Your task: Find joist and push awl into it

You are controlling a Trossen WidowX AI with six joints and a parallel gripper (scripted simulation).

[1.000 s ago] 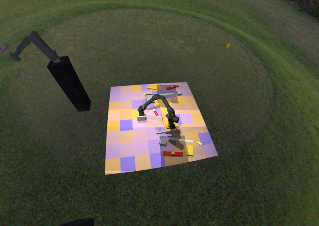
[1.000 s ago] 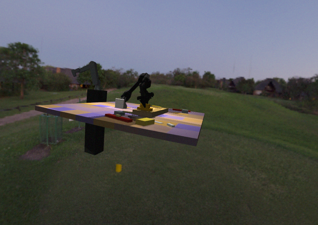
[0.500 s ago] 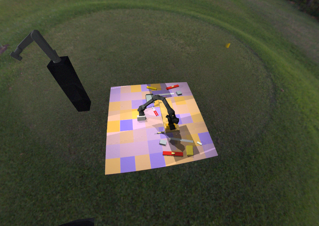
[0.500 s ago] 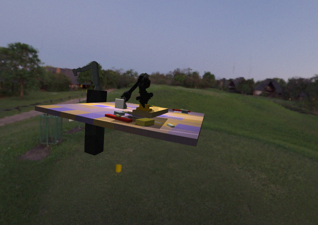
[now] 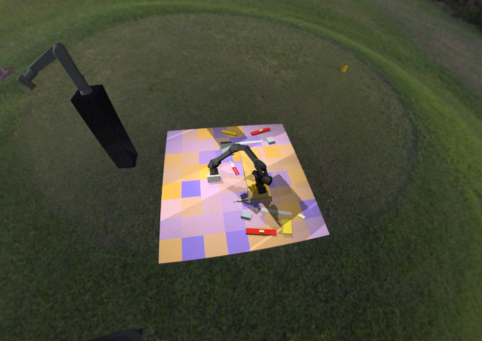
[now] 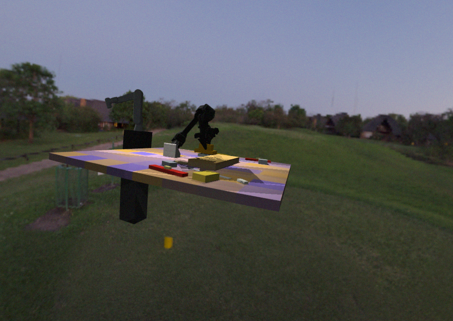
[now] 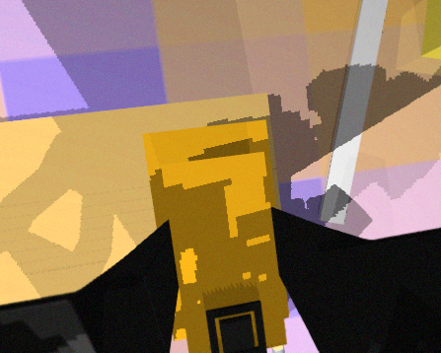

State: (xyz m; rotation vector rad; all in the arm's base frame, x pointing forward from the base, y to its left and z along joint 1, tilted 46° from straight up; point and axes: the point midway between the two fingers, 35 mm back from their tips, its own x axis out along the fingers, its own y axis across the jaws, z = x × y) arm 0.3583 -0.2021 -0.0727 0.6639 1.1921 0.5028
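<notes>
My gripper (image 5: 261,190) (image 6: 205,147) (image 7: 217,216) is shut on the yellow stud finder (image 5: 252,190) (image 6: 199,150) (image 7: 212,197). It holds it over the end of the tan floor panel (image 5: 246,166) (image 6: 219,159) (image 7: 109,148) nearest the front of the top view; it looks slightly raised off the panel. The finder's square display (image 7: 236,332) is dark, with no green light. The awl (image 5: 243,200) lies on the table beside that panel end, its thin tip pointing left in the top view. The grey tray (image 5: 226,142) stands at the panel's far end. The joist is hidden.
A grey-white strip (image 5: 280,212) (image 7: 362,89), a grey block (image 5: 245,214), a red level (image 5: 268,232) (image 6: 177,172) and a yellow block (image 5: 286,227) (image 6: 205,177) lie beyond the near panel end. A red-handled tool (image 5: 235,169) lies between the arm's base and the panel.
</notes>
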